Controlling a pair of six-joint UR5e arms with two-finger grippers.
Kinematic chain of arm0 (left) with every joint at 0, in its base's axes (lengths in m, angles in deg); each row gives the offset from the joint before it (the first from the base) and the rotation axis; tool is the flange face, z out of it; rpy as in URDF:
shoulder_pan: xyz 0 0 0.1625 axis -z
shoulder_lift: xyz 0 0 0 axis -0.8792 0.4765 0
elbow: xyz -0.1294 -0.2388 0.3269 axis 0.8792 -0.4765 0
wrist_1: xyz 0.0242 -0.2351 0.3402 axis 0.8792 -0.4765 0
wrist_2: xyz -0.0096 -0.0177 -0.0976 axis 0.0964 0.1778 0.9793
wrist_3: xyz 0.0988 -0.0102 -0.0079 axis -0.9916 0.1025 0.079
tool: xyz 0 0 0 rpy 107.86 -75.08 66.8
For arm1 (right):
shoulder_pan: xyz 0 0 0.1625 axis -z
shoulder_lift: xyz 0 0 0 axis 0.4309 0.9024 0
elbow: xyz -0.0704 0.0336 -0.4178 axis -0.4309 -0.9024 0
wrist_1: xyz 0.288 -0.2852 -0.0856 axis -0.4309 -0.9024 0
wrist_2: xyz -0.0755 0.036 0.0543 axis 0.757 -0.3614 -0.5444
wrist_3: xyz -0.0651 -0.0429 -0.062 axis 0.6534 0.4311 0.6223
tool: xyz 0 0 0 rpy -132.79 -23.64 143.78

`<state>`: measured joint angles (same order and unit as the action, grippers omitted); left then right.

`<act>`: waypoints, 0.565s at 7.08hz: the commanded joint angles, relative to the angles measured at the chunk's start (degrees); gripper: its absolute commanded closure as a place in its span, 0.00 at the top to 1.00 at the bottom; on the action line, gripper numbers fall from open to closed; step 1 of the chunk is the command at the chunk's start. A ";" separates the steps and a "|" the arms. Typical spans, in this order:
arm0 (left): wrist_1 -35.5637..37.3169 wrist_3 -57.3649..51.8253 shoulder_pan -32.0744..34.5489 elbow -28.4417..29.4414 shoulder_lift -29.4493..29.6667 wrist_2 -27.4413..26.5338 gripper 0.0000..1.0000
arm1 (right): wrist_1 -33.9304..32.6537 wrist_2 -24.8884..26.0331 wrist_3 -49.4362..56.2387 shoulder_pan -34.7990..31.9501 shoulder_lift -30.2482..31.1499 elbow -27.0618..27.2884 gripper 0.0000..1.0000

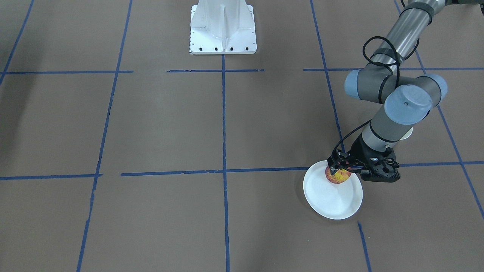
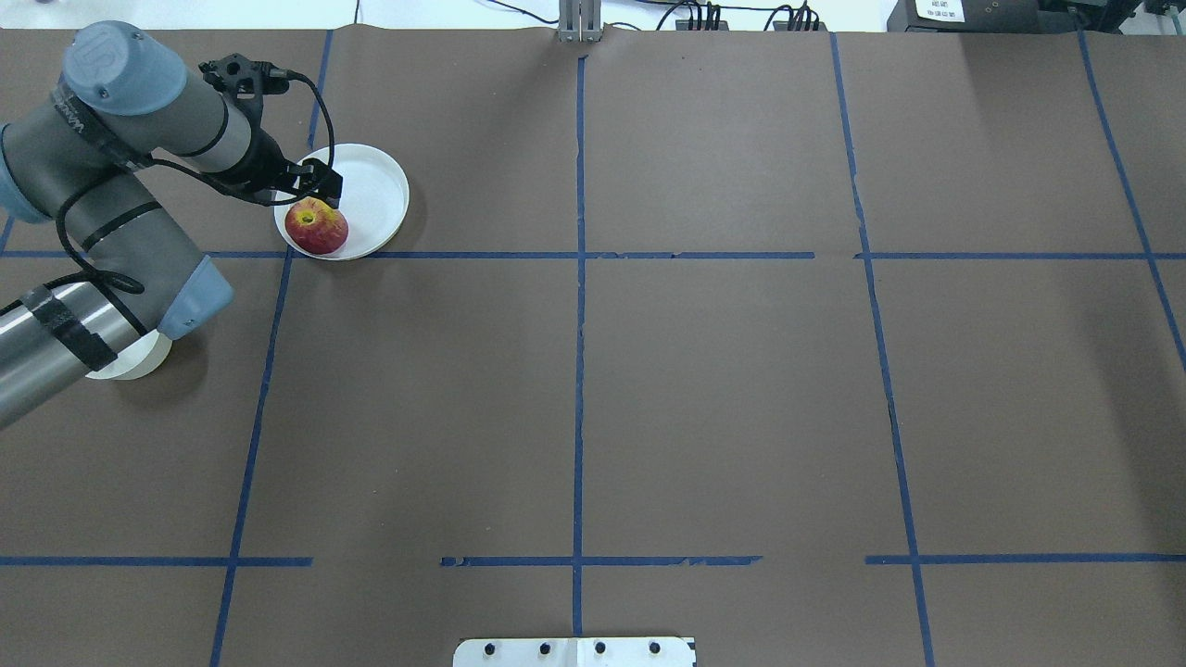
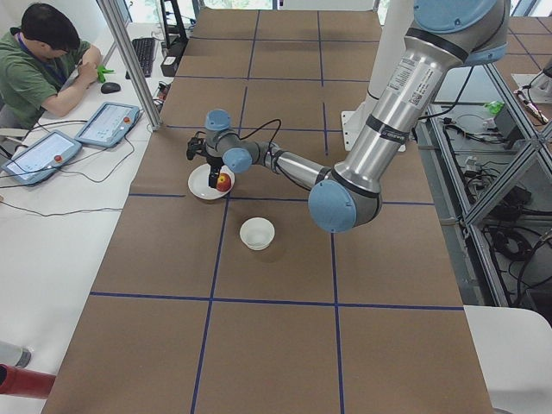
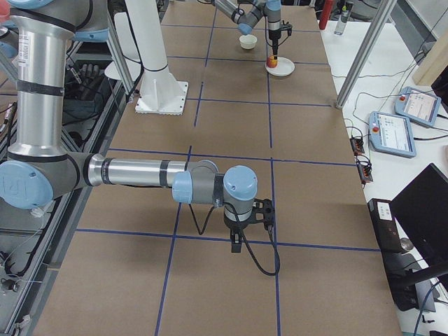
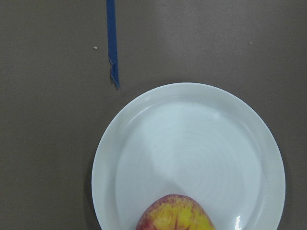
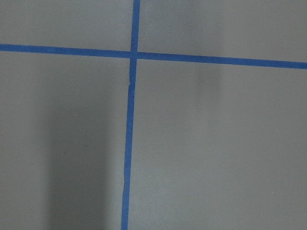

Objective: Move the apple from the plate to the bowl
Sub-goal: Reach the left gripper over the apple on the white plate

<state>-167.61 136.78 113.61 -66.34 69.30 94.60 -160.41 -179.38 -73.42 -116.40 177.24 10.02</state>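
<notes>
The red and yellow apple (image 1: pixel 337 175) lies on the white plate (image 1: pixel 332 198) near its rim; both also show in the overhead view, apple (image 2: pixel 317 229) and plate (image 2: pixel 375 185). My left gripper (image 1: pixel 341 167) hangs just over the apple, its fingers open and down at the apple's top. The left wrist view shows the plate (image 5: pixel 192 143) with the apple (image 5: pixel 175 214) at the bottom edge and no fingers. The cream bowl (image 3: pixel 257 233) stands apart from the plate, partly hidden under my left arm (image 2: pixel 130 359). My right gripper (image 4: pixel 238 241) shows only in the exterior right view; I cannot tell its state.
The table is brown paper with a grid of blue tape lines. The white robot base (image 1: pixel 223 28) stands at the table's middle edge. An operator (image 3: pixel 43 60) sits at a side desk with tablets (image 3: pixel 108 123).
</notes>
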 commanded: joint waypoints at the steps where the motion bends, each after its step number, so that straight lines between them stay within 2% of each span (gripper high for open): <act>1: -1.91 0.47 -1.00 2.39 0.30 -0.33 1.00 | 0.00 0.00 0.00 0.00 0.00 0.00 1.00; 4: -1.82 1.79 -1.18 2.30 0.39 -0.07 1.00 | 0.00 -0.09 0.00 0.00 0.00 0.00 1.00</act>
<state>-169.40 138.01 112.47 -64.06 69.67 94.43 -160.41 -179.39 -73.42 -116.40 177.24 10.02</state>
